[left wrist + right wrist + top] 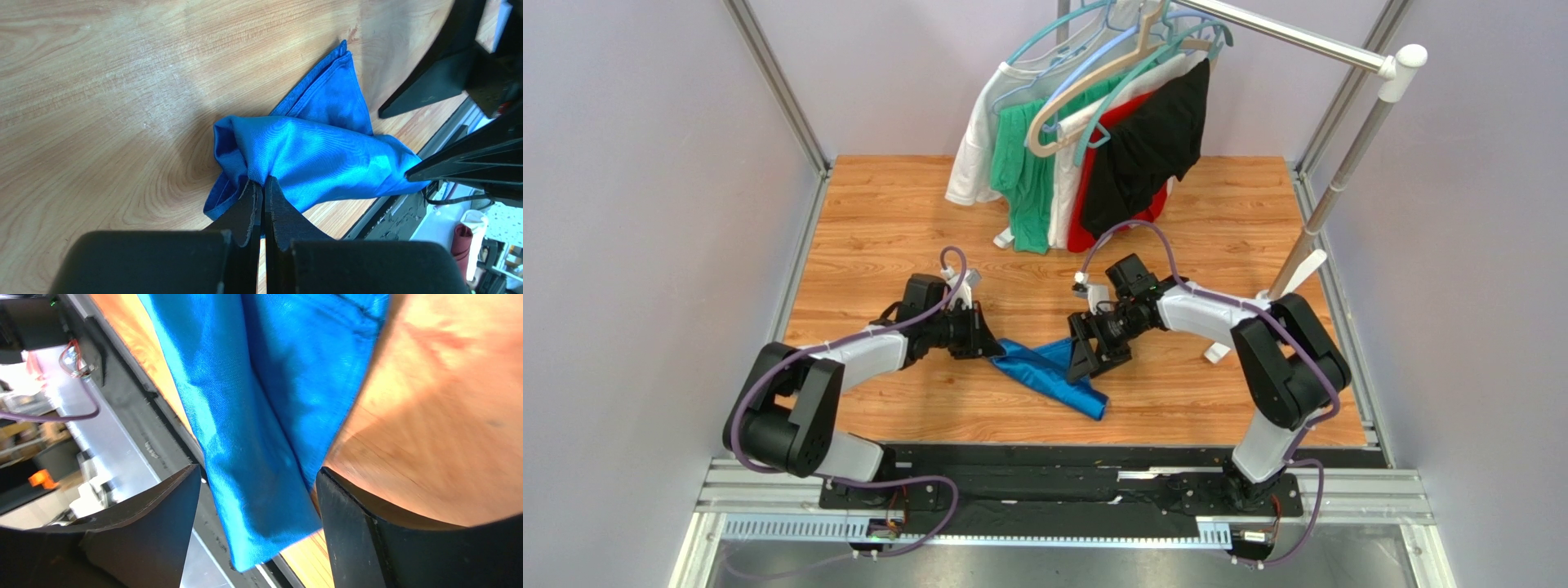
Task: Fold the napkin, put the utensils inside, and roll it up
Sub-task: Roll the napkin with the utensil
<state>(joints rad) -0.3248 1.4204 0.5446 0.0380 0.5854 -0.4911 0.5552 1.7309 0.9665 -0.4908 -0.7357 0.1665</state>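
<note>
The royal-blue napkin (1053, 371) lies bunched and partly folded on the wooden table, between the two arms and near the front edge. My left gripper (994, 347) is shut on a gathered fold at the napkin's left end; the left wrist view shows the cloth (313, 156) pinched at the closed tips (264, 184). My right gripper (1086, 363) stands open over the napkin's right part. In the right wrist view the cloth (264, 398) runs loose between the spread fingers (258, 471), touching neither pad. No utensils are in view.
Garments (1100, 135) in white, green, red and black hang from a rack at the back of the table, with the rack's pole (1347, 159) at the right. A black rail (1075, 456) runs along the table's front edge, close to the napkin's lower corner.
</note>
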